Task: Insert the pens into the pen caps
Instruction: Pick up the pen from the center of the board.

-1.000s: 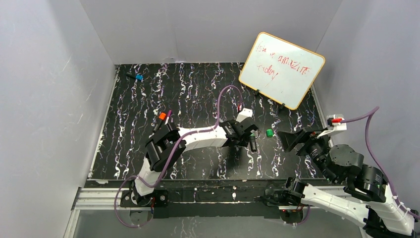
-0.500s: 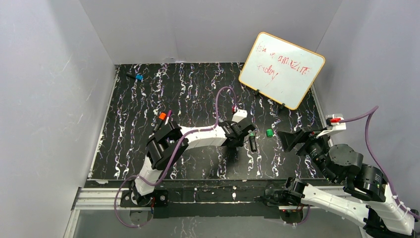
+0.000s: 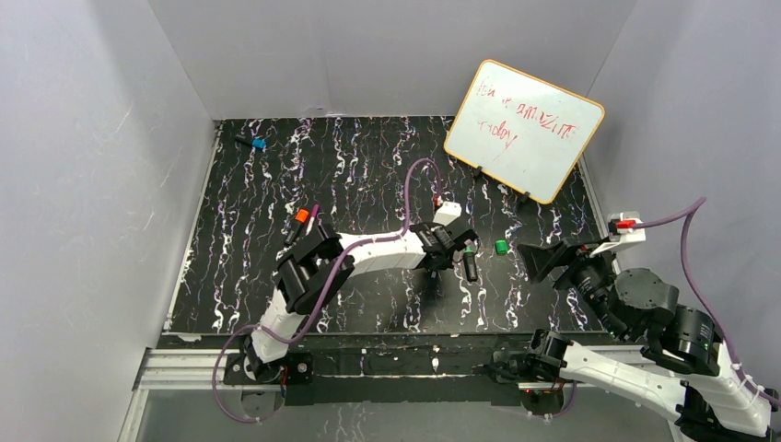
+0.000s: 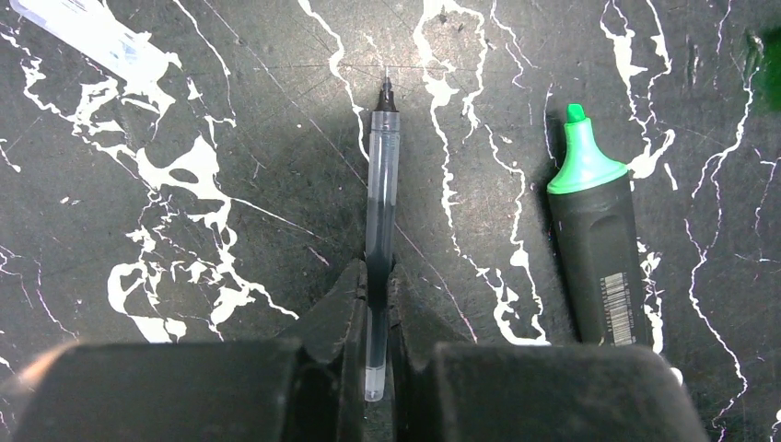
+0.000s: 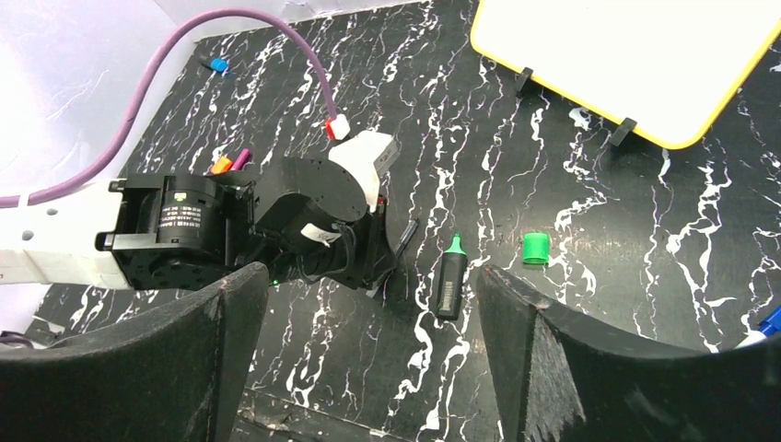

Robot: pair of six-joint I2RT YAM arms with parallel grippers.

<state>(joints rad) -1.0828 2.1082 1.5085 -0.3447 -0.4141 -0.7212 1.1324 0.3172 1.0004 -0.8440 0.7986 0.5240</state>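
My left gripper (image 4: 375,276) is shut on a slim dark pen (image 4: 378,198), which lies on the black marbled table (image 4: 184,239) with its tip pointing away. Just right of it lies a thick black marker with a green tip (image 4: 599,249), uncapped. In the top view the left gripper (image 3: 456,247) sits mid-table beside that marker (image 3: 470,265). A green cap (image 3: 500,246) stands a little to the marker's right. My right gripper (image 5: 368,313) hangs open and empty above the table's right side, with the marker (image 5: 449,278) and the green cap (image 5: 535,249) ahead of it.
A small whiteboard (image 3: 525,129) stands on feet at the back right. A blue cap (image 3: 259,144) lies at the far left corner. An orange piece (image 3: 301,215) and a purple piece (image 3: 314,213) lie beside the left arm's elbow. Grey walls enclose three sides.
The left gripper's jaws have closed onto the slim dark pen, and the wrist has shifted slightly. The right arm has not moved.
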